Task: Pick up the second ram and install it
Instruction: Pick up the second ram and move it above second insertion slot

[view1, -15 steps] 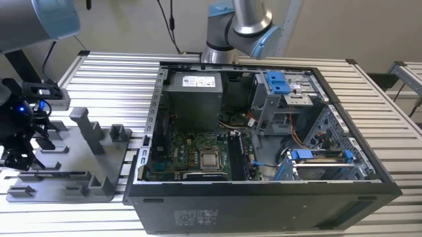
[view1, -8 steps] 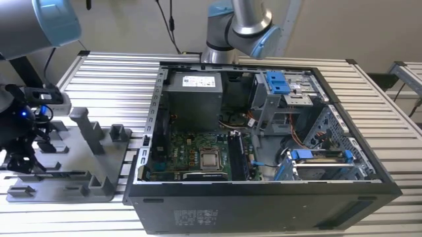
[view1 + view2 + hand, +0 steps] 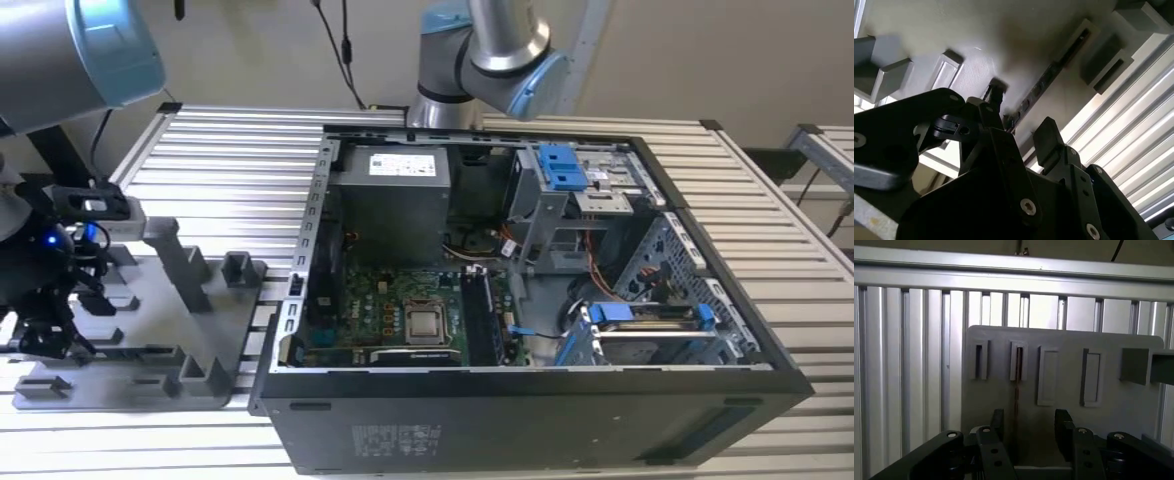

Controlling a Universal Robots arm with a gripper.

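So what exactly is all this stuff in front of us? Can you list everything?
Slatted aluminium table: one, silver, under everything.
Open metal computer case: one, black, exterior view's right.
Printed circuit board: one, green, inside the case.
Moulded plastic holder tray: one, grey, exterior view's left.
Long thin memory stick: one, near-black, on edge in a tray slot.
Robot arm: one, silver with blue caps, behind the case.
End effector: one, black, open, straddling the stick.

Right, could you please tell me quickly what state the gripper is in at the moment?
Gripper: open, straddling the second ram but not clamped on it.
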